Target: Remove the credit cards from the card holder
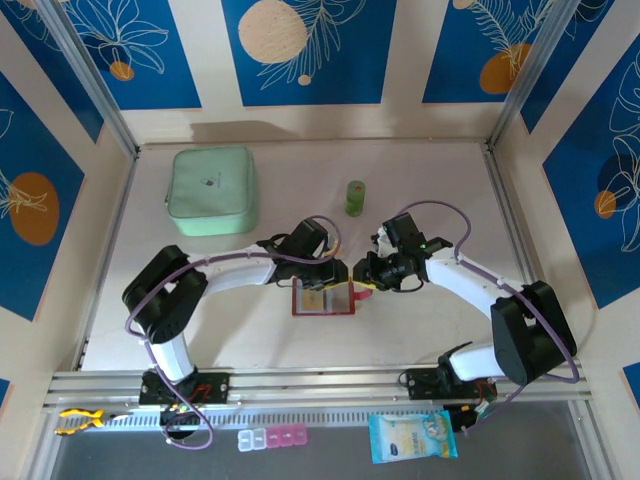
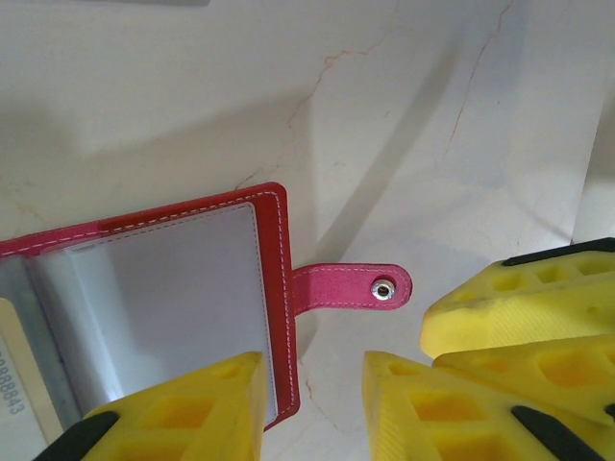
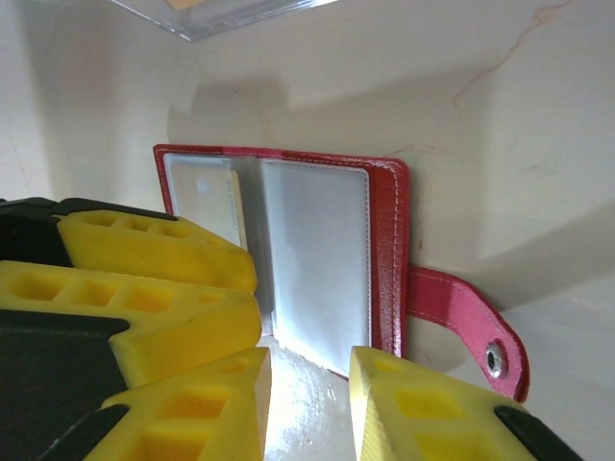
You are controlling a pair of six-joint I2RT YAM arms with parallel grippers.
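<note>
Two grippers meeting at red card holder [image 1: 323,299] lying open on table [image 1: 430,210], left gripper [image 2: 312,408] jaws apart, right gripper [image 3: 307,408] jaws apart, beige credit card [image 3: 233,204] tucked in clear pocket [image 3: 197,192].

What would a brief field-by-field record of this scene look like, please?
wallet: open flat on table, clear pockets up
card: inside a pocket, one edge showing
strap: unsnapped, lying on table
left fingers: open, astride wallet edge near strap
right fingers: open, at wallet edge beside strap
pouch: mint green, far left, apart
bottle: green, upright, beyond wallet
</note>
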